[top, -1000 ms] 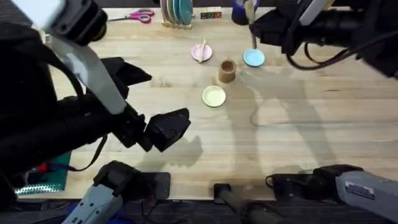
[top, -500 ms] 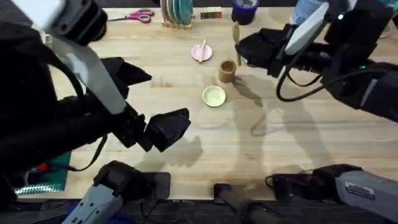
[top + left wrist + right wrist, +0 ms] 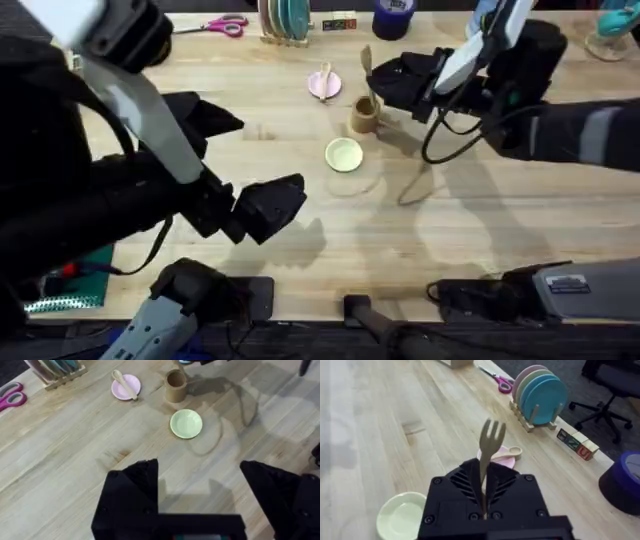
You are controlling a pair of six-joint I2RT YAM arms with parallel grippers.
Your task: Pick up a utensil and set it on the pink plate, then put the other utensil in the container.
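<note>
Now my right gripper (image 3: 385,85) is clamped on the fork (image 3: 489,455), prongs up, just beside and above the cup (image 3: 364,116). Beyond it, the spoon (image 3: 325,78) lies on the pink plate (image 3: 318,88). My left gripper (image 3: 200,490) hangs apart, well back over the tabletop (image 3: 480,220).

We read one letter, a red "U", on a small wooden cube block (image 3: 583,450) near the tabletop's far edge.

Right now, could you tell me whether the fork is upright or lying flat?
Upright. The fork stands prongs-up, clamped between the right gripper's fingers, above the container in the overhead view.
</note>
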